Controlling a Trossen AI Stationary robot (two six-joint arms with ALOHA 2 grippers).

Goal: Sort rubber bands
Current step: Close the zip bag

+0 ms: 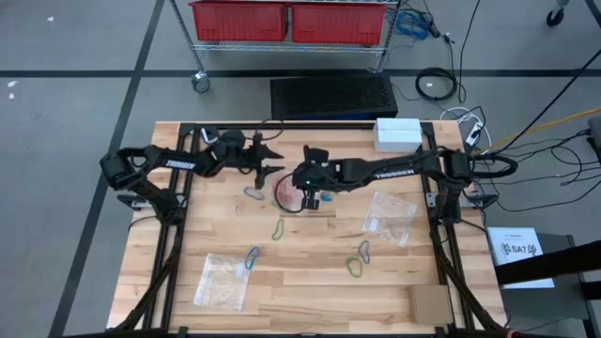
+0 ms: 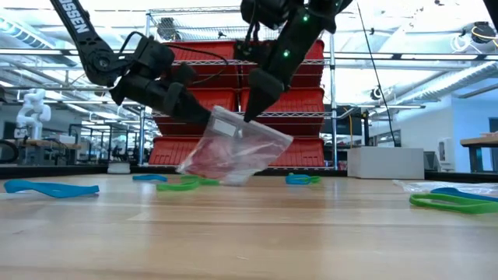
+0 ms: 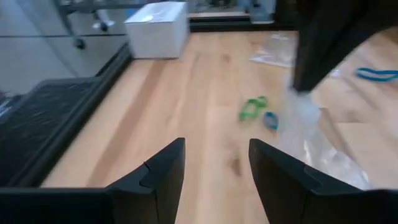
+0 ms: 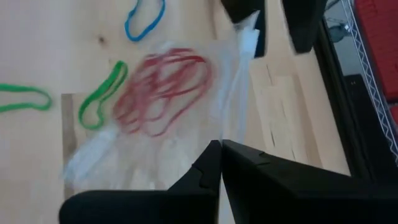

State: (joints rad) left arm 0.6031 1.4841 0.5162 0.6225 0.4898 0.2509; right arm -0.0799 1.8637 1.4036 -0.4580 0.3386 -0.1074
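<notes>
Several red rubber bands (image 4: 163, 92) inside clear bag (image 2: 233, 148), right gripper (image 2: 253, 105) pinching its edge

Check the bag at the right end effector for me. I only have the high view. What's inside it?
Observer: Red rubber bands, a bunch of them, inside the clear bag.
Operator: Is the bag off the table?
Observer: Partly. In the low view the right end effector, shut, holds the bag's top edge up, and the lower end hangs down to the table.
Operator: Has the left got a grip too?
Observer: No. The left end effector is open with nothing between its fingers. The bag sits just ahead of it.
</notes>
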